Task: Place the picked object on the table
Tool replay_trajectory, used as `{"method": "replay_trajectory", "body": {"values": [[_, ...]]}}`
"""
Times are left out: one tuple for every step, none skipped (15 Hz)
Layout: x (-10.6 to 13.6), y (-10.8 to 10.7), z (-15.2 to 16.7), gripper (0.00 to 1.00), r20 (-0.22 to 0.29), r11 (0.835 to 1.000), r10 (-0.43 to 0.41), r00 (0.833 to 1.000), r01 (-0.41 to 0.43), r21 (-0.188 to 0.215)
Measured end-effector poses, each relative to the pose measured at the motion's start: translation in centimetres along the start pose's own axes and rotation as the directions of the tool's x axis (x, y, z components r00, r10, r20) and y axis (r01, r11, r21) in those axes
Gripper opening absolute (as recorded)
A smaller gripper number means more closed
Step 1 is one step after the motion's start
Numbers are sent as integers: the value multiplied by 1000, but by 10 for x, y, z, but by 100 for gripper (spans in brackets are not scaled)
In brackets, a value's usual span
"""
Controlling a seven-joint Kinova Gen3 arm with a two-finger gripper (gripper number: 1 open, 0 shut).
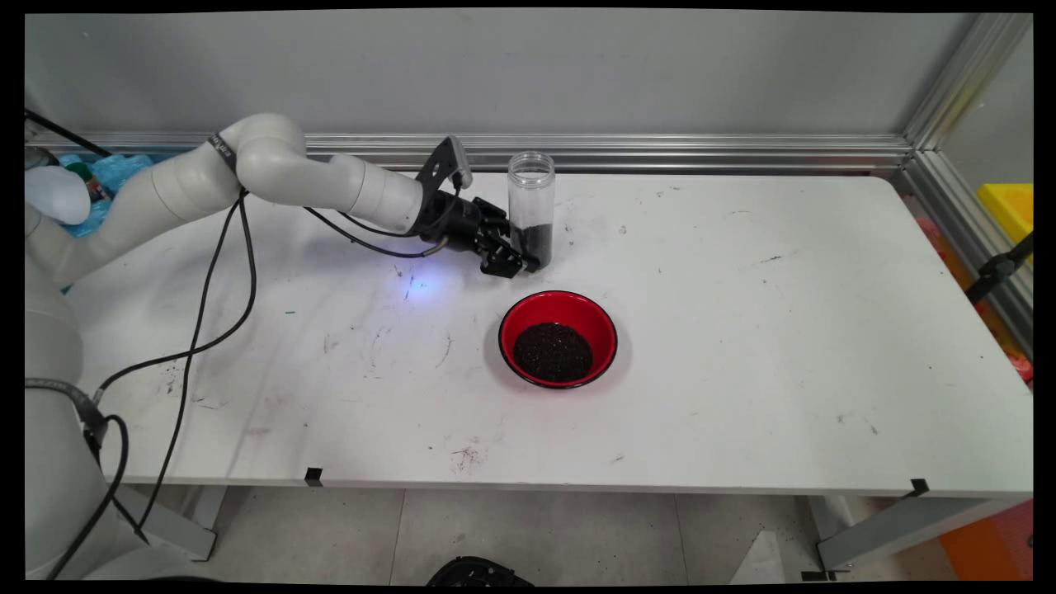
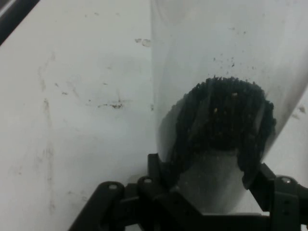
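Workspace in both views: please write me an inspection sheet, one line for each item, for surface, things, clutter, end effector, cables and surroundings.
Surface: white table, scuffed, with dark marks and streaks.
Things: clear jar standing upright without a lid, dark grains in its bottom part; red bowl nearer the camera, apart from the jar, holding a heap of the same dark grains.
Clutter: nothing seen on the table.
End effector: low at the jar's base; in the hand view one finger stands on each side of the jar.
Cables: black cables hang from the arm across the table's left part.
Surroundings: grey wall, aluminium rail behind; yellow box at right.
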Motion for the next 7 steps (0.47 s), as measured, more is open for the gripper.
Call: {"method": "replay_trajectory", "body": {"values": [[0,0,0,0,1,1000,0,1000,0,-1],[-1,0,1,0,1,1000,0,1000,0,-2],[-1,0,1,0,2,1000,0,1000,0,-3],[-2,0,1,0,3,1000,0,1000,0,-4],[-2,0,1,100,3,1000,-1,1000,1,-5],[-2,0,1,100,3,1000,-2,1000,2,-7],[-3,1,1,100,4,1000,-3,1000,3,-8]]}}
